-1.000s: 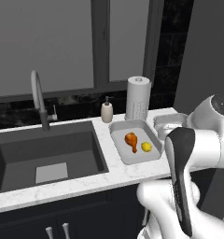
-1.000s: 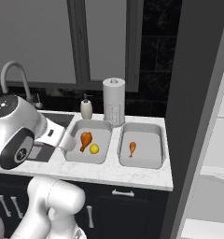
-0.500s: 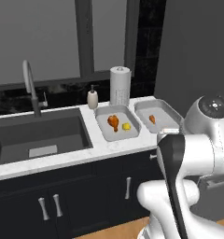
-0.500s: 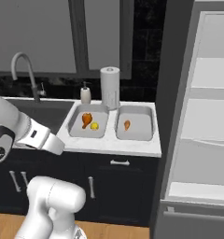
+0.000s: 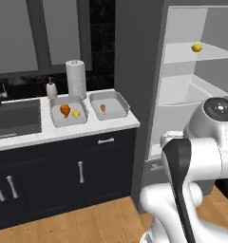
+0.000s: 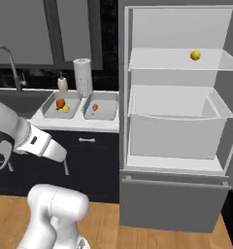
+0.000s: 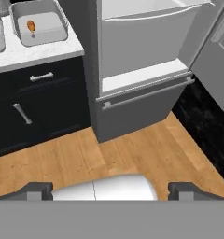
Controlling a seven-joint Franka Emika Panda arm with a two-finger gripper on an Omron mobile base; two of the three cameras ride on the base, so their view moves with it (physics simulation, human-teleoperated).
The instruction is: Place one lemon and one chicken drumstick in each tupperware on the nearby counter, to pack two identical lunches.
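Two grey tupperwares stand side by side on the white counter (image 5: 99, 125). The left tupperware (image 5: 63, 120) holds a chicken drumstick (image 5: 65, 110) and a lemon (image 5: 76, 113). In the right tupperware (image 5: 114, 107) lies one drumstick (image 5: 103, 108). The right base view shows the same: left tupperware (image 6: 52, 110), right tupperware (image 6: 105, 109). Another lemon (image 6: 195, 55) rests on the upper shelf of the open fridge, also lemon (image 5: 196, 47). My gripper (image 7: 111, 190) is open with nothing in it, hanging over the wooden floor in front of the fridge, far from the right tupperware (image 7: 49, 27).
A paper towel roll (image 5: 76, 78) and a soap dispenser (image 5: 51, 88) stand behind the tupperwares. The dark sink (image 5: 11, 118) and faucet (image 6: 4, 53) lie to the left. The fridge has a large drawer (image 6: 174, 124) below the shelf. Navy cabinets (image 7: 34, 102) face the wooden floor (image 7: 146, 149).
The base has backed away and turned right, so both views have swung from the sink and counter to the open fridge. The things on the counter stay as they were. The gripper stays open.
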